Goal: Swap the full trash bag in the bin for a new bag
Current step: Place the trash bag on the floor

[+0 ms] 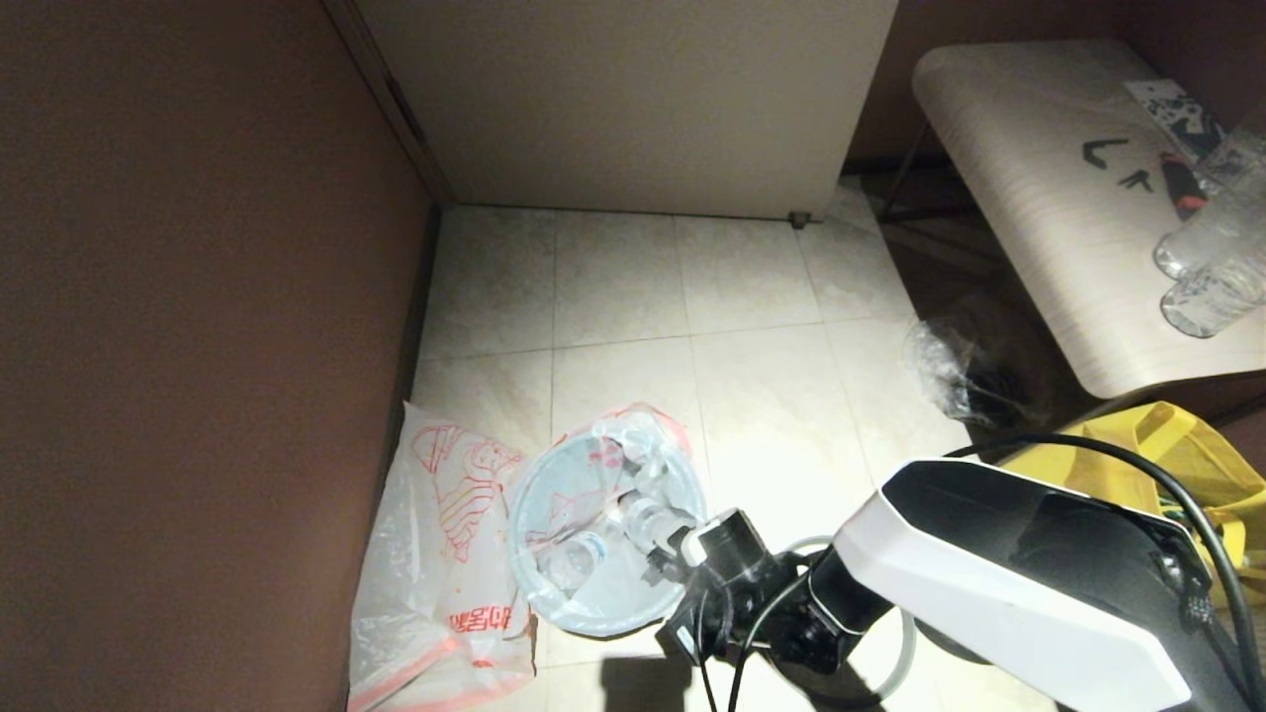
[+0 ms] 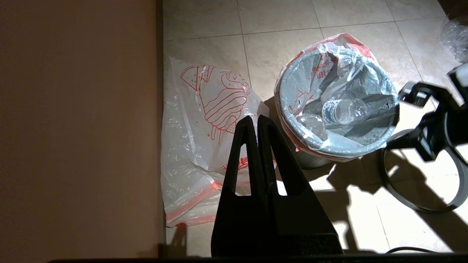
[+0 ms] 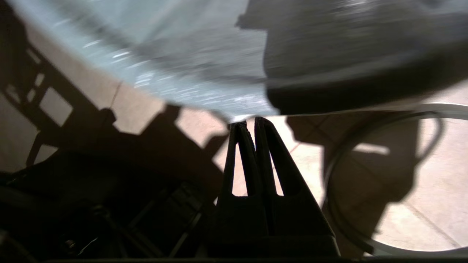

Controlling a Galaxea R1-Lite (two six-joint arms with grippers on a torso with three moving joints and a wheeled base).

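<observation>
1. The full trash bag (image 2: 340, 106) sits inside the bin (image 2: 310, 160), its white film folded out over the bin's edge, with red print on the folds and clear bottles (image 2: 343, 110) lying in the open mouth.
2. The bin stands on the tiled floor (image 1: 633, 287) close to the brown wall (image 1: 198, 346); only a strip of its dark side shows below the bag's overhang in the left wrist view.
3. The new bag (image 1: 445, 574) lies flat on the floor between the wall and the bin, its red line drawing facing up and its pinkish-red edge strip at the near end; its edge reaches the bin's foot.
4. The right gripper (image 3: 248, 124) is low beside the bin, its fingers pressed together, their tips pinching the hanging lip of the bag.
5. A grey ring (image 3: 384, 175) lies flat on the floor just beside the bin, on the right arm's side.
6. The left gripper (image 2: 253, 120) hangs above the new bag, fingers closed and empty.
7. Further off, a yellow tote (image 1: 1167, 445) sits under a pale tabletop (image 1: 1039, 198) that carries clear bottles.
</observation>
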